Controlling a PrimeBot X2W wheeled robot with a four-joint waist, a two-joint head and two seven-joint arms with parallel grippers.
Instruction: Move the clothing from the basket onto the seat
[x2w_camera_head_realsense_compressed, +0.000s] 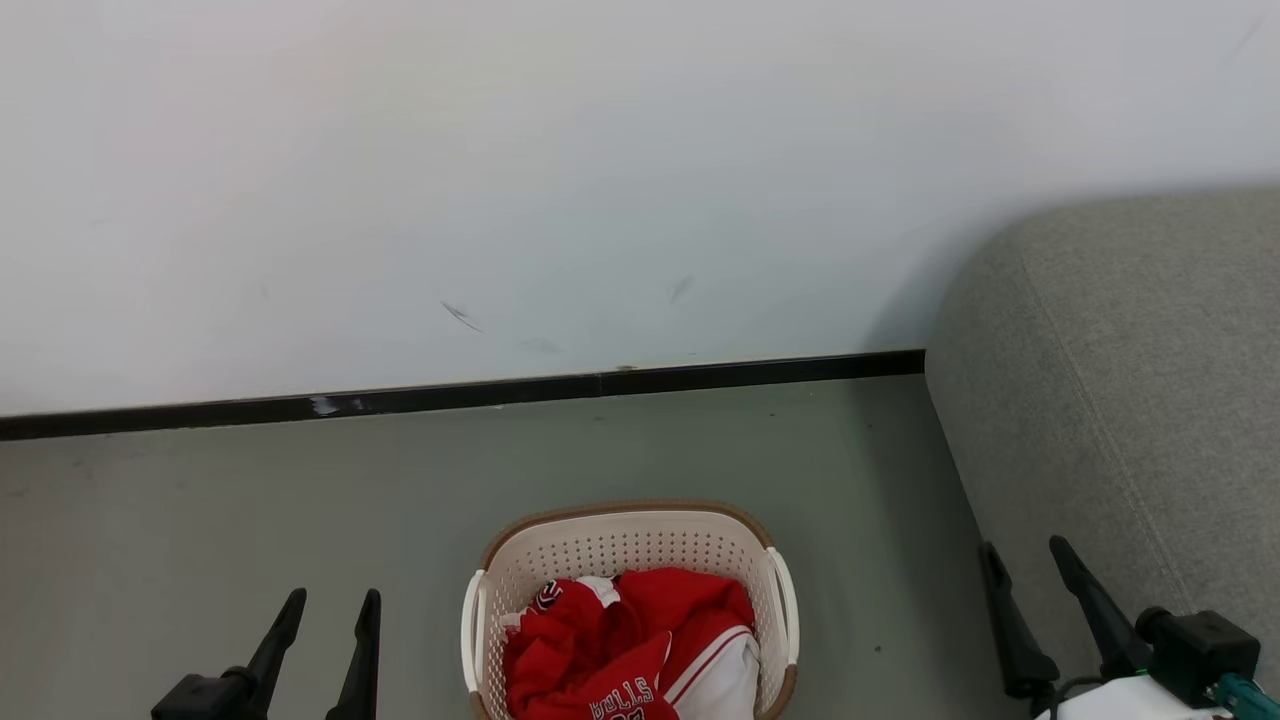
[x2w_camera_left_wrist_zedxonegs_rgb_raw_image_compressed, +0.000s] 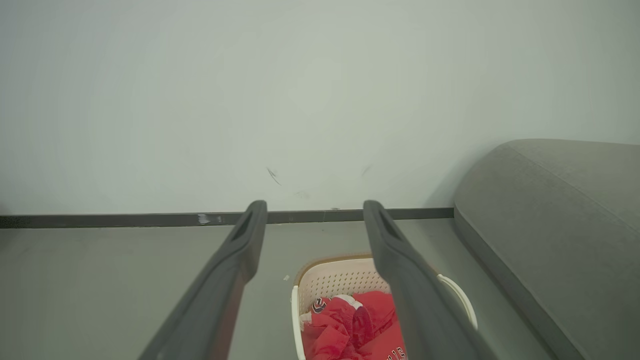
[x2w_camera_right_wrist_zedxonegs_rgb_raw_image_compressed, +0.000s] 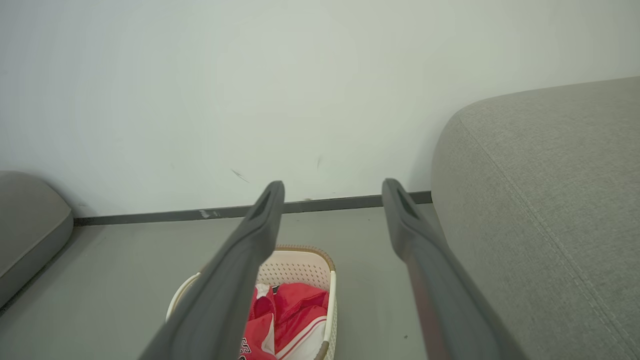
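The clothing (x2w_camera_head_realsense_compressed: 630, 645) is a crumpled red and white heap lying inside the basket (x2w_camera_head_realsense_compressed: 620, 535), which stands on the floor at the bottom middle of the head view. To the right rises the grey seat (x2w_camera_head_realsense_compressed: 1130, 400). My left gripper (x2w_camera_head_realsense_compressed: 333, 598) is open at the lower left, apart from the basket, with nothing between its fingers. My right gripper (x2w_camera_head_realsense_compressed: 1022, 548) is open at the lower right, beside the seat's front face. In the left wrist view the clothing (x2w_camera_left_wrist_zedxonegs_rgb_raw_image_compressed: 350, 325) and basket (x2w_camera_left_wrist_zedxonegs_rgb_raw_image_compressed: 335, 275) lie beyond the open left gripper (x2w_camera_left_wrist_zedxonegs_rgb_raw_image_compressed: 315, 205). The right wrist view shows the clothing (x2w_camera_right_wrist_zedxonegs_rgb_raw_image_compressed: 295, 315), basket (x2w_camera_right_wrist_zedxonegs_rgb_raw_image_compressed: 300, 260), seat (x2w_camera_right_wrist_zedxonegs_rgb_raw_image_compressed: 540, 200) and open right gripper (x2w_camera_right_wrist_zedxonegs_rgb_raw_image_compressed: 334, 185).
A white wall (x2w_camera_head_realsense_compressed: 560, 180) with a black baseboard (x2w_camera_head_realsense_compressed: 450, 395) runs behind the basket. Grey floor (x2w_camera_head_realsense_compressed: 250, 500) spreads left of the basket and between it and the seat. A second grey cushion edge (x2w_camera_right_wrist_zedxonegs_rgb_raw_image_compressed: 27, 235) shows at the far left of the right wrist view.
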